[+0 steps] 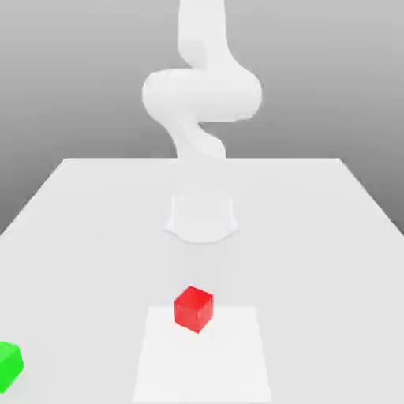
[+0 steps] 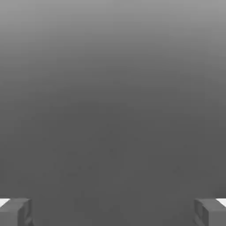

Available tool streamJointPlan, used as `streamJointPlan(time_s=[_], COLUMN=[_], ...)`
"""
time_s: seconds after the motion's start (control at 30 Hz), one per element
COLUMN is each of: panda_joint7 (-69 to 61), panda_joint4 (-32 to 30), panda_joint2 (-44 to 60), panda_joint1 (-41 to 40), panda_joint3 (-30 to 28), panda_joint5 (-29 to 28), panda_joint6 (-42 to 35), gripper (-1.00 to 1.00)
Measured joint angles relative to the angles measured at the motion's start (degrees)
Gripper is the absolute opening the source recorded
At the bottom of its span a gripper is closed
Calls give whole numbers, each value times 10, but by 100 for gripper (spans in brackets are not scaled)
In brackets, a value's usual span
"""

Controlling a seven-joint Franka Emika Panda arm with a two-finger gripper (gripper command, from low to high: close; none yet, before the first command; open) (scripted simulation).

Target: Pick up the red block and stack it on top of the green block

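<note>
Nothing of the job is done yet, as far as I can judge. Starting at the lower left corner of the exterior view, the small glossy green cube (image 1: 9, 365) sits on the pale white worktop (image 1: 316, 237), partly cut off by the frame edge, with nothing on top of it. Moving right, the small glossy red cube (image 1: 193, 308) rests on the worktop in the lower middle of the frame, on a slightly brighter rectangular patch, well apart from the green cube and untouched. Above it, in the upper middle, my white arm (image 1: 201, 95) rises in a curl over its round base, far from both cubes.

In the hand view, my hand (image 2: 113, 212) shows only its two grey fingertips, one in the lower left corner and one in the lower right corner, standing wide apart with nothing between them; ahead is plain grey, and neither cube appears there.

So everything is left: reaching the red cube, closing on it, lifting, carrying it over to the green cube and setting it down.

I can read no brand, label or writing anywhere.
</note>
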Motion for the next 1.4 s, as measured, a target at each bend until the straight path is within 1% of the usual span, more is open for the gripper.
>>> streamJointPlan(time_s=[0.37, 0.53, 0.6, 0.67, 0.77, 0.8, 1.03, 1.17, 1.3, 1.4], panda_joint7=[144, 217, 246, 265, 289, 293, 296, 273, 252, 204], panda_joint4=[-192, -288, -308, -310, -303, -301, -300, -310, -317, -271], panda_joint2=[193, 303, 377, 431, 497, 518, 523, 455, 379, 393], panda_joint1=[-50, -68, -72, -79, -59, -50, -45, -54, -47, -69], panda_joint3=[42, 54, 54, 52, 26, 15, 10, 28, 24, 2], panda_joint5=[8, 15, 9, -9, -40, -45, -47, -16, 10, 37], panda_joint6=[150, 232, 288, 331, 387, 405, 410, 352, 283, 249], gripper=[0, 0, 0, 0, 0, -100, -100, -100, -100, -100])
